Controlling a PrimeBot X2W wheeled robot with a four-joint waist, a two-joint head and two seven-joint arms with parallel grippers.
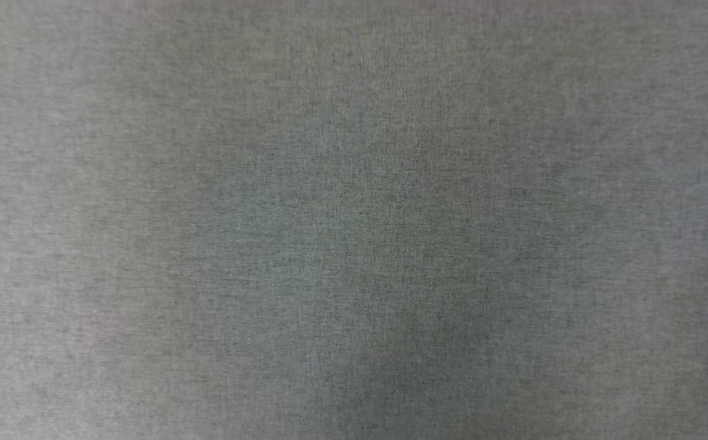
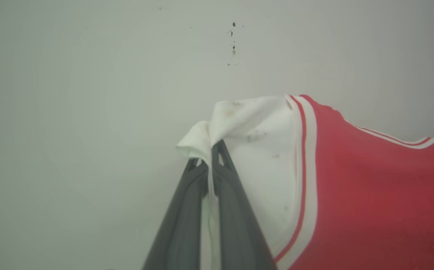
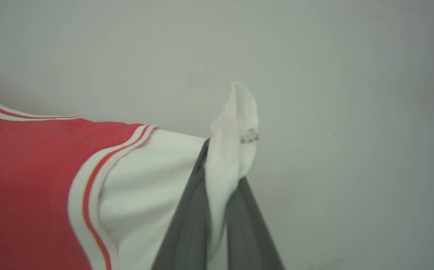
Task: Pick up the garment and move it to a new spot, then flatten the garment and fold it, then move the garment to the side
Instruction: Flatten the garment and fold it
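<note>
A: How does the head view look?
B: Dim and flat, grainy, slightly soft. It is darker down the middle and paler toward left and right.
A: And the wrist views?
B: Brighter, with even diffuse light and no glare. The corners darken. The garment [image 2: 352,187] blurs nearest the lens.

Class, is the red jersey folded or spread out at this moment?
Spread, not folded: the jersey stretches between the left pincer and right pincer, each shut on a white sleeve.
</note>
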